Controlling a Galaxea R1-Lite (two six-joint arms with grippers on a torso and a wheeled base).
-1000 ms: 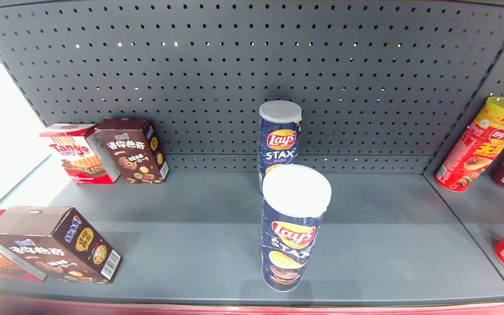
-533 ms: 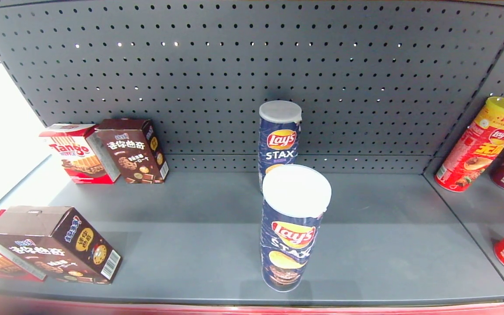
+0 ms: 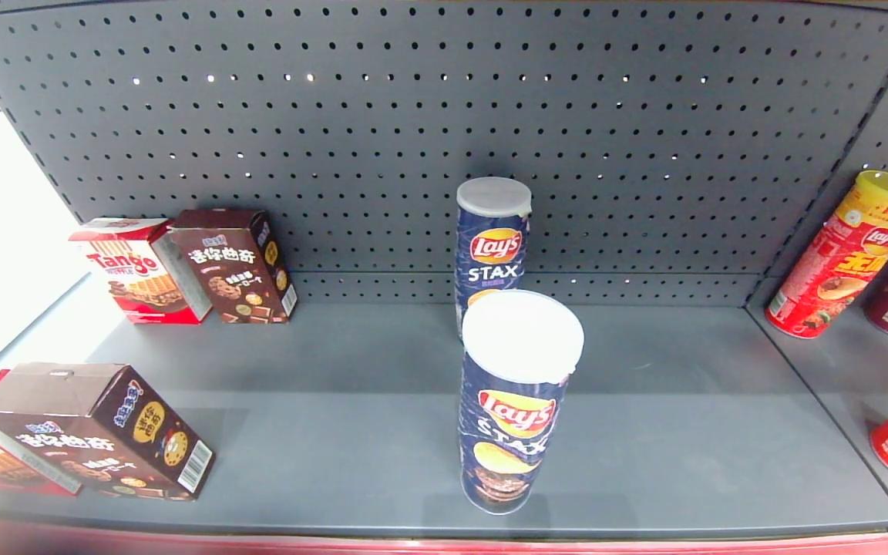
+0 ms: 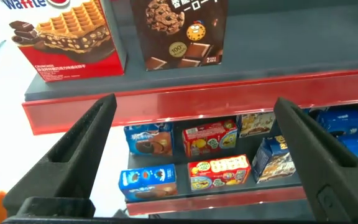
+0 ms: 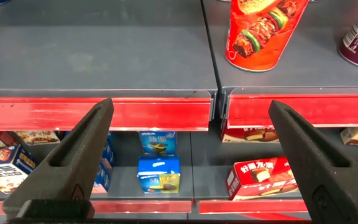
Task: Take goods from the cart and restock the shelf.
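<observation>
Our left gripper [image 4: 194,102] and right gripper [image 5: 191,104] are both wide open and empty.
Our left jaws are spread fully, facing the shelf [image 3: 683,432] front near the cookie box [image 4: 178,31] and touching nothing. Mid-shelf, the front chip can [image 3: 517,401] stands upright just ahead of the rear chip can [image 3: 492,243]. Our right jaws gape equally wide near the red can [image 5: 263,31], gripping nothing.

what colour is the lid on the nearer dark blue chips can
White. The lid shows best in the head view.
</observation>
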